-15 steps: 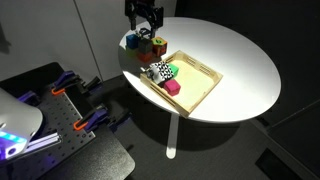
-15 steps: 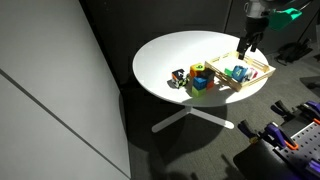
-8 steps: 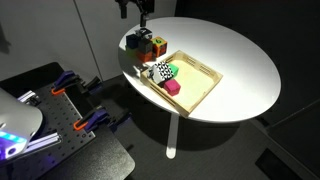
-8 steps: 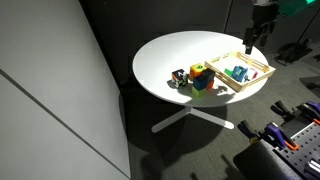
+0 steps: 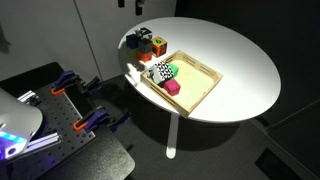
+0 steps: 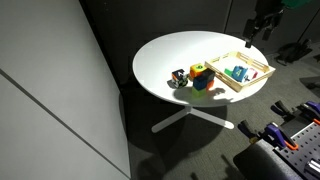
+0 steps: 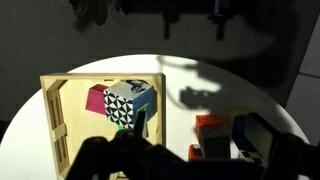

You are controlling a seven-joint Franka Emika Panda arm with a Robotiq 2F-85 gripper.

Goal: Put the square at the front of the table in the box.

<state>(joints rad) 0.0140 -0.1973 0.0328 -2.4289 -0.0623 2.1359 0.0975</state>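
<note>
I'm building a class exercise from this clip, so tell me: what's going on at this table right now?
A robot arm is working with cubes on a round white table. The black-and-white patterned cube already lies inside the wooden tray, close to a pink cube. The gripper hangs well above the table, touching nothing; it is open. A few more cubes stand on the table beside the tray.

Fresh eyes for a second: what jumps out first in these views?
The white round table against the dark room, then the wooden tray near its edge holding a checkered cube, a green cube and a pink cube. Beside the tray, more bright cubes sit clustered on the tabletop. The hand hangs above.
</note>
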